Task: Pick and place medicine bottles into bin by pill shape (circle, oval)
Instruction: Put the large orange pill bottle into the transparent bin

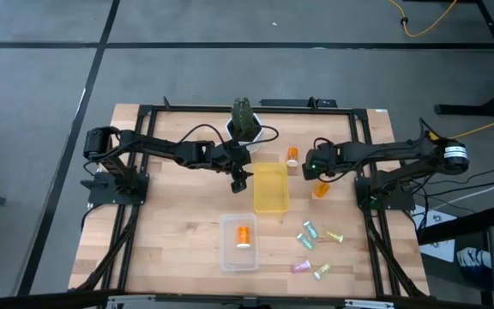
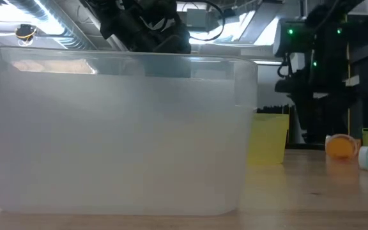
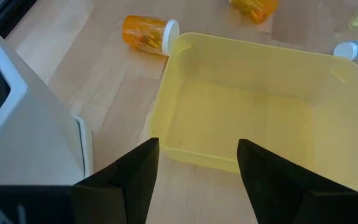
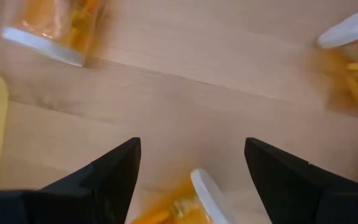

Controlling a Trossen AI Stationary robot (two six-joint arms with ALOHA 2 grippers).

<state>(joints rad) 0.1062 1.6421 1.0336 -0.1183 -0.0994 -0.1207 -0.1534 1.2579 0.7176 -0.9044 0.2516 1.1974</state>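
My left gripper (image 1: 239, 181) is open and empty, just left of the yellow bin (image 1: 270, 187); its fingers frame the bin's near wall in the left wrist view (image 3: 197, 155). My right gripper (image 1: 309, 169) is open, low over the table to the right of the yellow bin. In the right wrist view (image 4: 191, 149) an orange bottle with a white cap (image 4: 182, 205) lies on its side between the fingers, untouched. Two more orange bottles lie nearby (image 1: 292, 155) (image 1: 321, 189). One orange bottle (image 1: 243, 234) lies in the clear bin (image 1: 238, 257).
Several pale green and pink bottles (image 1: 309, 230) (image 1: 301, 266) lie on the table's near right part. A white pot with a plant (image 1: 245, 129) stands behind the left gripper. The clear bin fills the low view (image 2: 120, 128).
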